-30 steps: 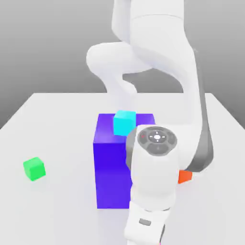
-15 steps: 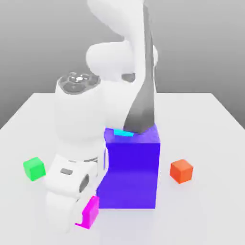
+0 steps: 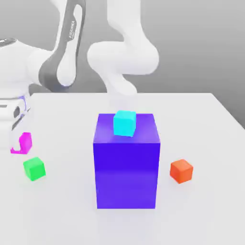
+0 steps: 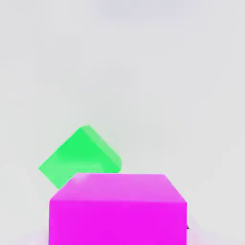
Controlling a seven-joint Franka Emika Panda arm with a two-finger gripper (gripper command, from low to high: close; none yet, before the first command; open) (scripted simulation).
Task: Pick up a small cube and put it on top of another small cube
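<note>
Gripper: closing on the magenta cube, carrying it above the desk's exterior-left edge.
Magenta cube: hanging just above the green cube.
Green cube: sitting on the desk near that edge.

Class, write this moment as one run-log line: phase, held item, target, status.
phase: carry | end effector: shut on magenta cube | target: green cube, on table, bare top | status: magenta cube above green cube, not yet stacked

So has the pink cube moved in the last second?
Yes. The pink cube went from in front of the blue block to the exterior view's left, above the green cube.
</note>
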